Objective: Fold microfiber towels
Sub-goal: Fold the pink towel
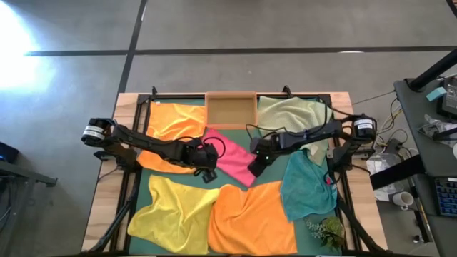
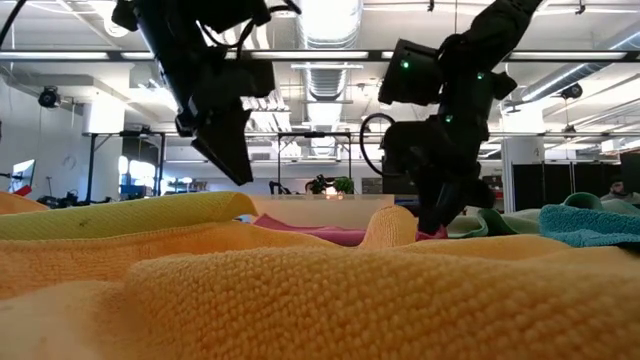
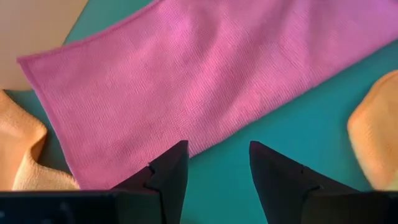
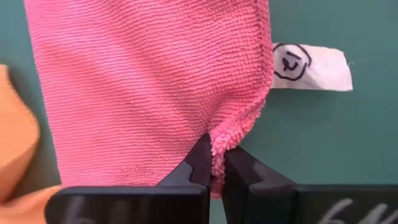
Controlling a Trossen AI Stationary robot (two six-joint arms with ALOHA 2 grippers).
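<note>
Item: hot pink towel (image 1: 232, 163), desk centre, lying as a narrow strip, apparently folded once. Right hand (image 4: 214, 165) pressed together, pinching its edge near the white tag (image 4: 311, 67). Left hand (image 3: 214, 171) spread, hovering at the strip's other side, holding nothing.

Remaining, judged unfolded: two orange towels (image 1: 251, 218), yellow towel (image 1: 171, 214), pale green towel (image 1: 293, 114), teal towel (image 1: 305, 184); all lie rumpled.

Open-plan lab: exposed ceiling ducts (image 2: 322, 75), strip lights, equipment racks (image 2: 120, 165), concrete floor (image 1: 285, 25).
</note>
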